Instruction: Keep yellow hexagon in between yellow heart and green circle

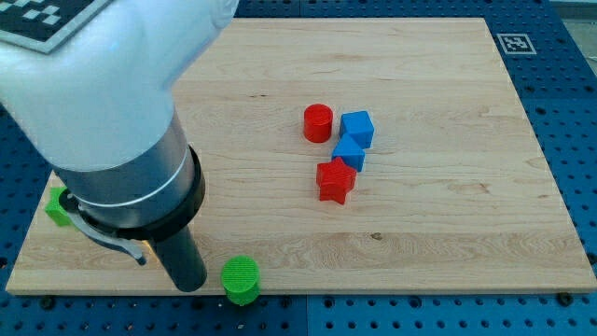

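Green block (60, 207), 9 o'clock edge, half hidden. Your tip (187, 283): a bare rod with no jaws, just left of the green circle (241, 279) at 6 o'clock. Red cylinder (318, 122), red star (335, 181), two blue blocks (356, 128) central. Yellow hexagon, yellow heart: only a yellow sliver visible, the rest perhaps behind the arm. Likely light, rigid, free-sliding; push a flat side squarely.

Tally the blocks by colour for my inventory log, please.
Red: 2, a red cylinder and a red star.
Blue: 2, a blue cube and another blue block.
Green: 2, a green cylinder and a partly hidden green block.
Yellow: 1, a mostly hidden yellow block.
Total visible: 7.
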### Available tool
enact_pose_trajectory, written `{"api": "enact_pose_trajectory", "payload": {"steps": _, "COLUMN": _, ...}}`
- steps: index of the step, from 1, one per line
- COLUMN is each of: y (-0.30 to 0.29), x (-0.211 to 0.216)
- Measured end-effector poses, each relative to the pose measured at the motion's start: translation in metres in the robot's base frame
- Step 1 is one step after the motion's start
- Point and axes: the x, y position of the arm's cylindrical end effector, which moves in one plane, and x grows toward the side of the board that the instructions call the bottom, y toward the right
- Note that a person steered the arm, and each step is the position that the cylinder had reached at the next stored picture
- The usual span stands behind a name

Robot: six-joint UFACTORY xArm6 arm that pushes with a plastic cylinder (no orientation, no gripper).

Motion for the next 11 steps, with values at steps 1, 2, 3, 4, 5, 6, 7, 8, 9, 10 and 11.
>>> {"api": "enact_pose_trajectory", "payload": {"steps": 1, "y": -0.034, "x": 0.0}}
{"api": "enact_pose_trajectory", "payload": {"steps": 2, "y": -0.053, "x": -0.01}}
{"api": "enact_pose_trajectory", "payload": {"steps": 3, "y": -0.052, "x": -0.029}}
{"api": "enact_pose_trajectory", "payload": {"steps": 4, "y": -0.052, "x": -0.031}}
{"api": "enact_pose_trajectory", "payload": {"steps": 5, "y": -0.054, "x": -0.054}}
{"api": "enact_pose_trajectory", "payload": {"steps": 6, "y": -0.054, "x": -0.069}}
{"api": "enact_pose_trajectory", "payload": {"steps": 7, "y": -0.054, "x": -0.07}}
{"api": "enact_pose_trajectory", "payload": {"steps": 8, "y": -0.045, "x": -0.073}}
{"api": "enact_pose_trajectory", "payload": {"steps": 9, "y": -0.026, "x": -0.073}}
{"api": "enact_pose_trajectory", "payload": {"steps": 10, "y": -0.006, "x": -0.073}}
{"api": "enact_pose_trajectory", "payload": {"steps": 11, "y": 0.001, "x": -0.073}}
